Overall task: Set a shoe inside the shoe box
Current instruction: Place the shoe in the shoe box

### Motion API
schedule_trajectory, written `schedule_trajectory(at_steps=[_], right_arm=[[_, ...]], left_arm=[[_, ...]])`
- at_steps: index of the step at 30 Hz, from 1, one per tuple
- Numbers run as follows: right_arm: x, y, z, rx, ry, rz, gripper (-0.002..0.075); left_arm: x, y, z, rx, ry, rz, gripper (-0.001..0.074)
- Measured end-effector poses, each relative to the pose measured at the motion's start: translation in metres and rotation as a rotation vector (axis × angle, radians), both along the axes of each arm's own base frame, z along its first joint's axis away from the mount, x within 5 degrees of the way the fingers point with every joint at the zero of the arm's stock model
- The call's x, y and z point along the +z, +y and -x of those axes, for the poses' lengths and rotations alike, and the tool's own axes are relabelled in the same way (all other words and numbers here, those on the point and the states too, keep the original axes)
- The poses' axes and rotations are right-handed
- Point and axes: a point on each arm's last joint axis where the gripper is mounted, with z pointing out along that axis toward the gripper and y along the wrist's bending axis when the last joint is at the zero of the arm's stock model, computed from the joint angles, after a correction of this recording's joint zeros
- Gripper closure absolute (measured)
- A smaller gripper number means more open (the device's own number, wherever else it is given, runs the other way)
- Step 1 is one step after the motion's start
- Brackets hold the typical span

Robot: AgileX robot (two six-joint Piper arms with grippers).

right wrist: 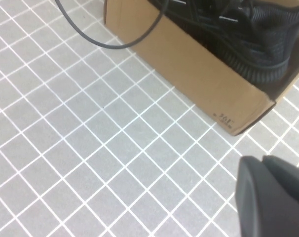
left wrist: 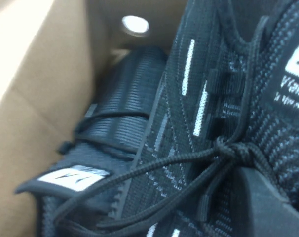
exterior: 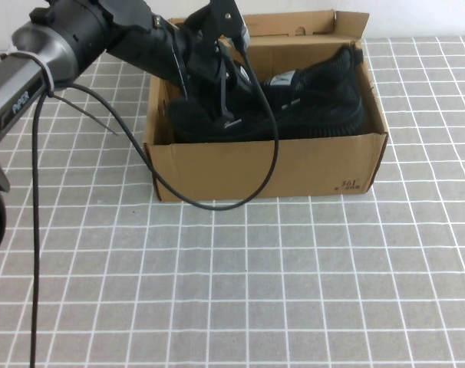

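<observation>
The brown shoe box point(exterior: 271, 165) stands open at the table's far middle, its flap lid point(exterior: 294, 23) folded back. The black knit shoe point(exterior: 317, 96) lies inside, toe to the left and heel at the right wall. My left gripper point(exterior: 221, 103) reaches down into the box and is shut on the shoe near its laces. In the left wrist view the shoe point(left wrist: 204, 123) fills the frame, with one finger point(left wrist: 268, 207) pressed against its knotted laces. Its mate point(left wrist: 120, 108) lies beside it against the cardboard wall point(left wrist: 36, 98). My right gripper point(right wrist: 263, 165) is shut and empty, above the table in front of the box point(right wrist: 189, 64).
The left arm's black cable point(exterior: 217, 201) hangs over the box's front wall down to the table. The table is a grey sheet with a white grid point(exterior: 294, 291). The right arm does not show in the high view.
</observation>
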Motion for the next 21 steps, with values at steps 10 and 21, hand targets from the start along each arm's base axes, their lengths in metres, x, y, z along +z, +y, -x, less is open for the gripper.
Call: schedule_trajectory(at_steps=[10,21], right_arm=[[-0.003,0.001,-0.002,-0.002,0.003,0.002,0.0742],[-0.003,0.001,-0.002,-0.002,0.003,0.002,0.0742]], left_arm=[[-0.022,-0.003,-0.003,-0.036,0.064,-0.025,0.0708],[-0.034,-0.003,-0.006,-0.039,0.086,-0.037,0.0708]])
